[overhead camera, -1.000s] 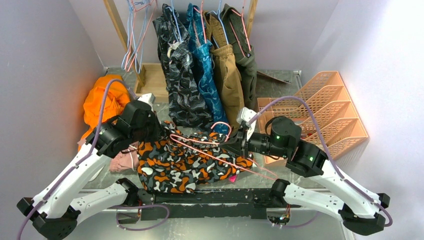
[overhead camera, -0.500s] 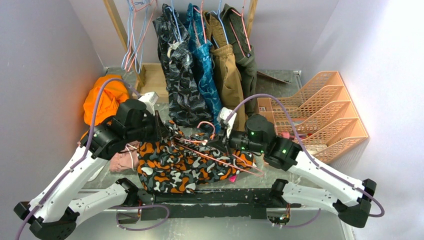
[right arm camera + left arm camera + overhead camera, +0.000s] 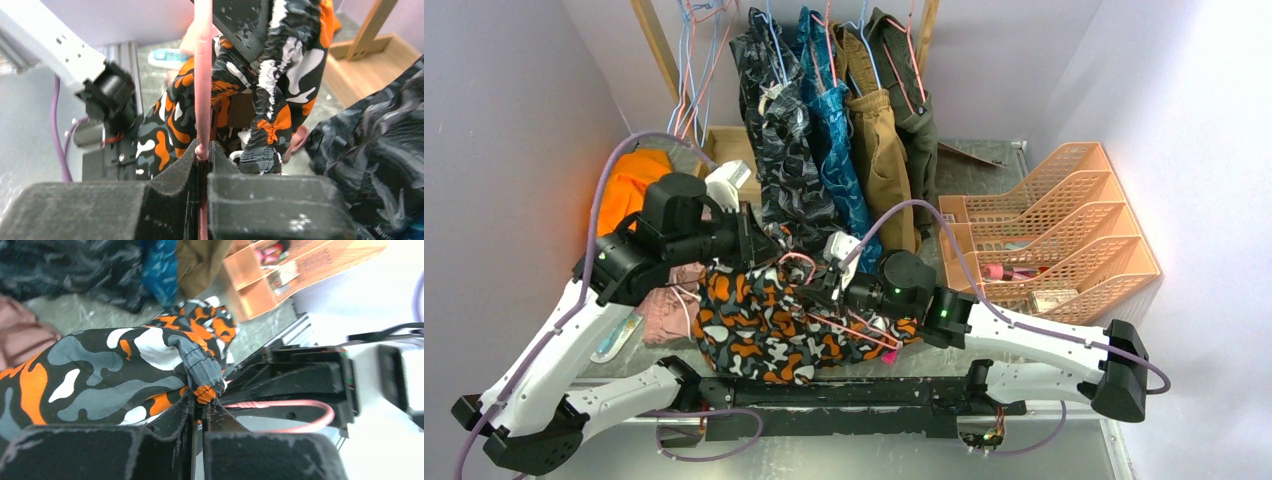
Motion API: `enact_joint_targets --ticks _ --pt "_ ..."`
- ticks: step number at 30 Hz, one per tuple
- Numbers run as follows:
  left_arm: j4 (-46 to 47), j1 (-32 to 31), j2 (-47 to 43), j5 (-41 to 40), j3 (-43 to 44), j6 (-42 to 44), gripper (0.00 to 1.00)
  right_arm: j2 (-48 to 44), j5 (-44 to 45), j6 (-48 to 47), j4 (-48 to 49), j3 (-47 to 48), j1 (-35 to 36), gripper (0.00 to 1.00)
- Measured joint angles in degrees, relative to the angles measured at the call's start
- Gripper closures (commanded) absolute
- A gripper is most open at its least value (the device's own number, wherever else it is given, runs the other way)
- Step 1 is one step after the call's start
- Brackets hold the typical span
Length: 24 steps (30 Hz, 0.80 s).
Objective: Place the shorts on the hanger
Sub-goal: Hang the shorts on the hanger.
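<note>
left gripper (image 3: 200, 407) pinched closed on the gathered edge of the shorts (image 3: 759, 330), which are bunched centre-frame in the top view. right gripper (image 3: 204, 152) clamped on the hanger (image 3: 202, 75) wire (pink, running vertically up-frame). Probably best: lift the edge taut, thread the wire through slowly, watch for snags.

Pale lilac walls (image 3: 514, 100), grey tabletop (image 3: 984, 160), wooden rack (image 3: 655, 40), peach desk organizer (image 3: 1084, 200)

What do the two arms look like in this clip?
The left arm and right arm have white links and black joints. A purple cable runs along each. The right arm carries small green lights. The fingers are black, scuffed pale.
</note>
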Motion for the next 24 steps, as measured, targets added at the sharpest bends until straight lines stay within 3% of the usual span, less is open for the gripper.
enact_joint_targets --ticks 8,13,16,18,22,24 --pt "1.49 0.0 1.49 6.38 15.28 0.13 0.93 -1.53 5.18 0.81 13.75 1.51 0.04 1.0" --pt "5.29 0.0 -3.32 8.39 12.37 -0.37 0.93 -1.57 4.13 3.04 18.56 1.03 0.04 1.0" --pt "6.45 0.0 -3.78 10.51 8.55 -0.94 0.88 -0.85 2.47 5.75 20.68 -0.68 0.04 1.0" --pt "6.56 0.0 -1.49 11.93 7.52 -1.27 0.78 -0.52 1.25 7.43 21.44 -1.22 0.04 1.0" --pt "7.17 0.0 3.1 13.66 7.78 -1.81 0.42 -0.74 -0.5 10.38 23.5 -1.22 0.02 1.0" --pt "7.19 0.0 4.28 14.01 8.83 -1.99 0.3 -1.14 -1.4 12.35 25.51 -1.64 -0.07 1.0"
